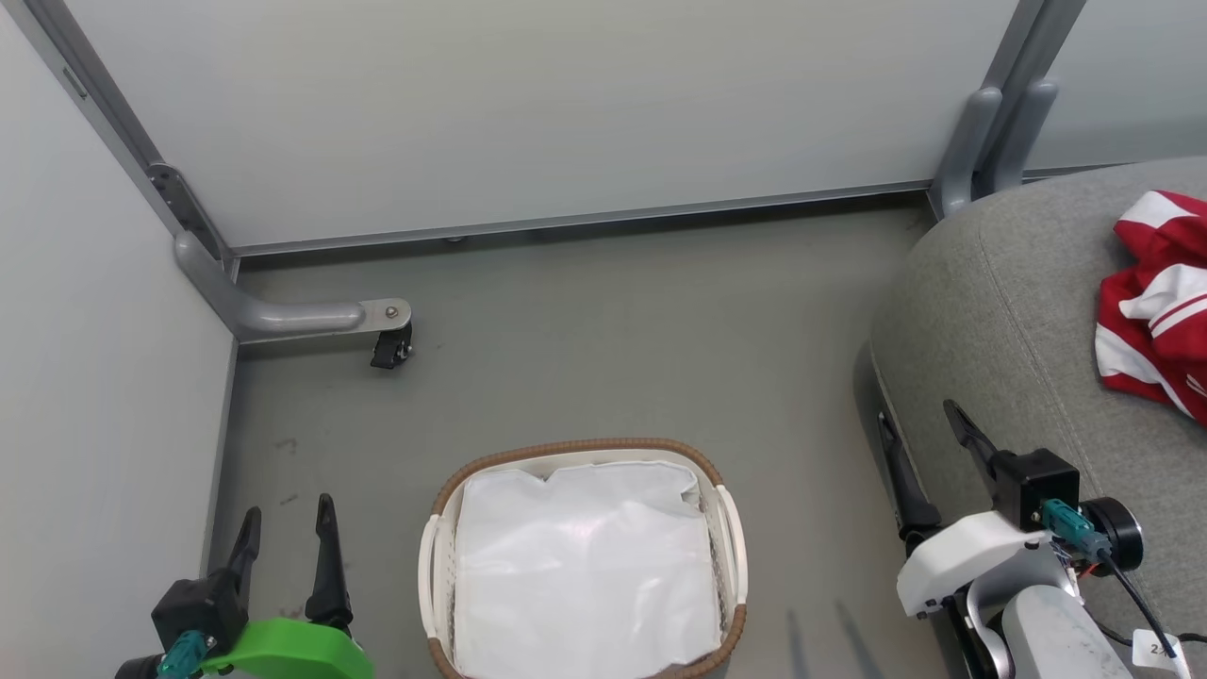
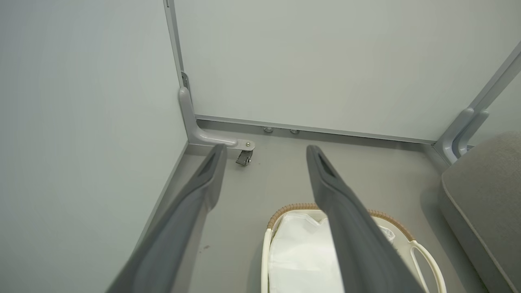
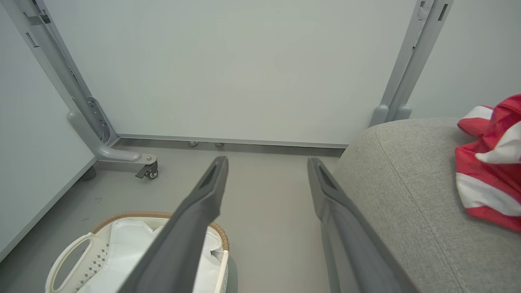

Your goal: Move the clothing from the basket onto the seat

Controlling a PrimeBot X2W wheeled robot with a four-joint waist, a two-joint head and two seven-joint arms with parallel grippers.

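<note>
Both my claws are idle: my left gripper hangs low beside the basket with its two fingers spread and nothing between them. My right gripper is just as wide apart and empty, poised at the left edge of the seat. The clothing lies in a crumpled red-and-white heap on the seat cushion, well apart from the basket and running out of the head view on my right. Inside the basket I see only the white liner, rumpled and bare. Its near end is cut off by the bottom of my head view, so I cannot swear nothing is tucked there, but the job looks as good as done. If I had to take the fabric up again, I judge it light, limp and not at all fragile. It would sag and trail from any single pinch, and a smooth sports weave may slide out of a shallow grip. I would go for one of the raised folds at the top of the heap, where several layers bunch together, and close deep on that ridge rather than nip a flat edge or the striped trim.
</note>
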